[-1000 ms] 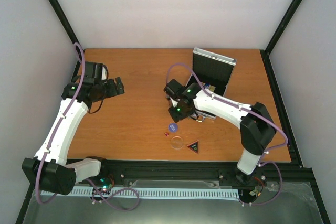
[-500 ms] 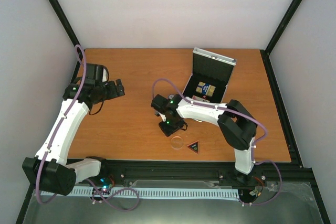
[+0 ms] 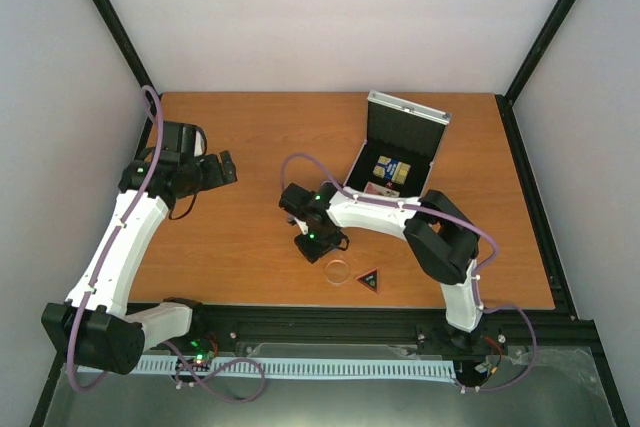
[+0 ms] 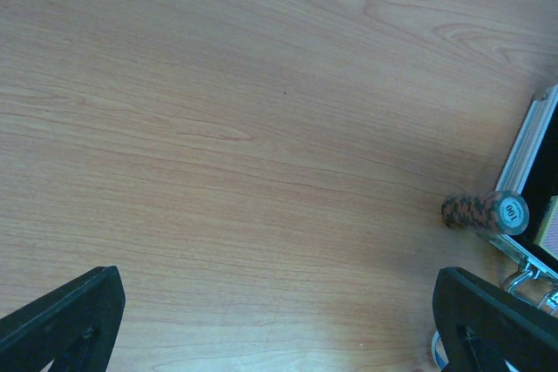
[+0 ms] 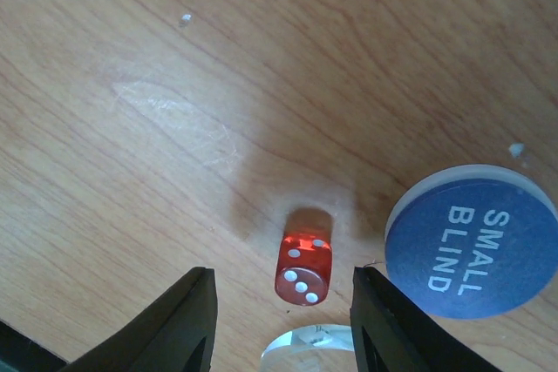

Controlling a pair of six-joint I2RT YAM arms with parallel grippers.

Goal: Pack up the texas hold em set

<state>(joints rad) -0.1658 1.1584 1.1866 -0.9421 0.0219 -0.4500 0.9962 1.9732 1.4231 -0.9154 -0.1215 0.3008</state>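
Right wrist: right gripper (image 5: 281, 283) open, empty, straddling red die (image 5: 303, 260), blue chip (image 5: 471, 246) beside one finger.

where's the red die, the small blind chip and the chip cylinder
red die (image 5: 303, 267), right wrist view, middle of its body
small blind chip (image 5: 471, 246), right wrist view, centre of the blue face
chip cylinder (image 4: 479, 210), left wrist view, its speckled side

Case (image 3: 405, 132) rear-right on worktop (image 3: 250, 127), decks (image 3: 390, 169) inside, cylinder (image 4: 486, 209) by its rim. Dice (image 5: 303, 269) w/in R gripper (image 5: 283, 289) gap, chip (image 5: 475, 246) beside. Disc (image 3: 339, 270) left of triangle (image 3: 369, 280), front edge.
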